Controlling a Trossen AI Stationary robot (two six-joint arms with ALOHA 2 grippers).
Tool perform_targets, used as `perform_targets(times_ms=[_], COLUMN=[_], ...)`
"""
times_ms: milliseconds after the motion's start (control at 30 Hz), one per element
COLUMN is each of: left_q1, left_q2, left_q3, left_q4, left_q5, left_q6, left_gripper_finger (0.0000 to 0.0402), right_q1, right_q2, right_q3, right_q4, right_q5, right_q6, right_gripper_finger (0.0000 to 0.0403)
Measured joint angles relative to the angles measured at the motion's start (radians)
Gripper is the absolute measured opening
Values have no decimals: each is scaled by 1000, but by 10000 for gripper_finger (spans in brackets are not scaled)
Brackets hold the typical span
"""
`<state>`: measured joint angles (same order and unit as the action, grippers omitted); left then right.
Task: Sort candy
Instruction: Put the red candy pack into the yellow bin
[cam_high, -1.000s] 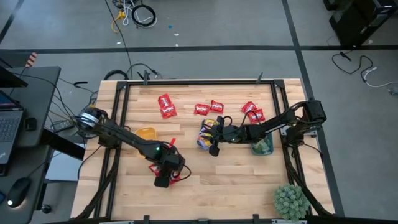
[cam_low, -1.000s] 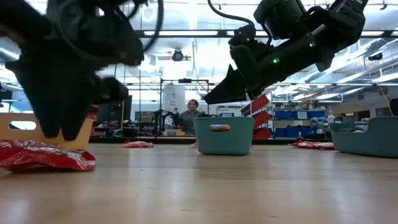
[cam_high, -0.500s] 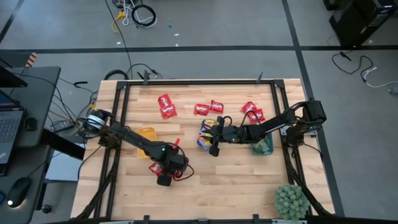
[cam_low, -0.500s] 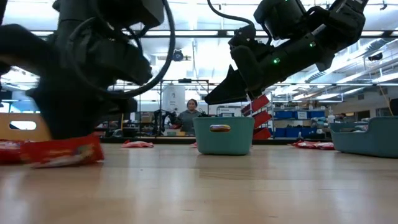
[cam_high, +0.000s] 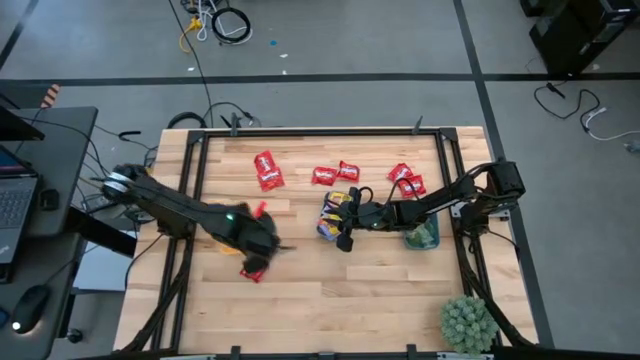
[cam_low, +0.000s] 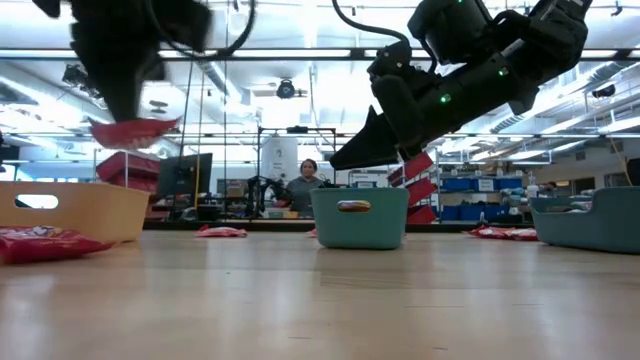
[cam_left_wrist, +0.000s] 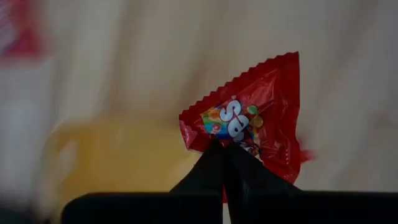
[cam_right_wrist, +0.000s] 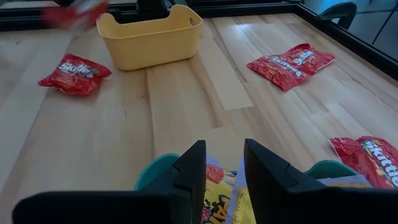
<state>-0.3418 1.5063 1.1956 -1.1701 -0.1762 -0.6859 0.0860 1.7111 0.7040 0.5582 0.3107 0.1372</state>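
Sorting is mid-way, by my read. Left hand is pinched closed on one red packet, lifted clear of the tabletop and hanging beside the yellow tray near the left edge. Low view shows that packet up in the air above the tray's rim. From above I can't tell whether the yellow tray already holds anything; the arm covers most of it.

Right hand sits over the teal tray at mid-tabletop, fingers parted with a gap between them, nothing visibly held. Yellow packets with purple print lie in that tray right under the fingers, so at least part of the yellow lot looks sorted. A second teal tray by the right edge holds something dark or greenish; too small to call.

Still loose on the wood:
- one red packet near the left hand, toward the front edge
- a red pair toward the back-left
- two red packets at back-centre
- two more at back-right

So reds are the bulk of what's left. Judging from this, the packet in hand goes into the yellow tray next, then the remaining loose reds need the same trip. No loose yellow or green packets that I can see on open tabletop.

Spiky plant at the front-right corner, clear of everything.
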Motion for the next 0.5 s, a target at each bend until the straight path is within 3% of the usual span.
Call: perform_targets(times_ms=[100, 233, 367, 500], left_q1=[11, 49, 125, 214], left_q2=[-90, -209, -299, -347], left_q3=[-45, -152, -279, -401], left_q4=[-104, -110, -79, 77], left_q5=[-71, -80, -61, -4], left_q6=[-169, -296, -319, -273], left_gripper_finger=[1, 1, 0, 0], right_q1=[0, 1, 5, 5], right_q2=[0, 0, 0, 0], right_q3=[0, 0, 0, 0], right_q4=[-4, -4, -4, -13], right_q5=[0, 0, 0, 0], right_q6=[1, 1, 1, 1], right_gripper_finger=[96, 94, 96, 94])
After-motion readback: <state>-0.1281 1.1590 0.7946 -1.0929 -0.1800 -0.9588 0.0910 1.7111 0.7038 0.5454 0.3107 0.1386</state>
